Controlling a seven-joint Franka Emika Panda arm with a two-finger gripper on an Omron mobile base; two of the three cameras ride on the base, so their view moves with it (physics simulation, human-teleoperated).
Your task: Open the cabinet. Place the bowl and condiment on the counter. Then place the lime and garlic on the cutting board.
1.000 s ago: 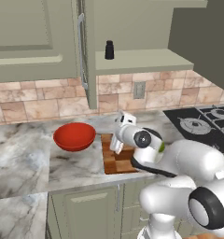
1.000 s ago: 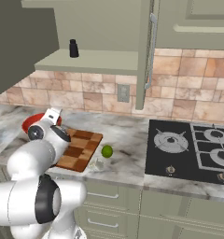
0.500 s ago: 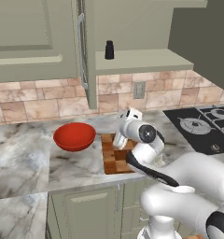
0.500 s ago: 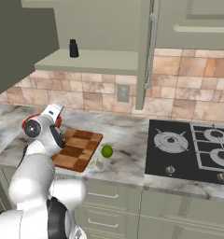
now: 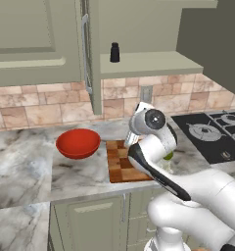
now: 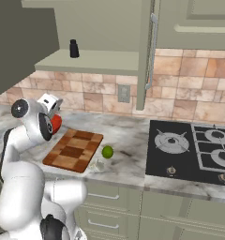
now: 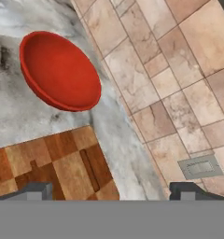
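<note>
The bowl (image 5: 78,142) already sits on the bench (image 5: 21,157), just left of the cutting board (image 5: 123,162), so by my reading the next thing to fetch is the condiment (image 5: 114,52). It stands upright on the open cabinet's shelf (image 5: 144,63), well above the board and slightly left of it in the left base view. Its long axis is vertical.

The hand (image 7: 111,192) is low, over the back of the board, with its two tips spread wide and nothing between them. In the hand view it looks across the board (image 7: 48,163) toward the bowl (image 7: 60,70) and the tiled wall, not up at the shelf. So the coming move likely turns on a long climb: the bottle lies high above the hand, set back from the shelf's front edge and toward the shelf's left end.

The lime (image 6: 107,152) rests on the bench just right of the board (image 6: 73,150), with the garlic (image 6: 99,164) just in front of it, both off the board.
</note>
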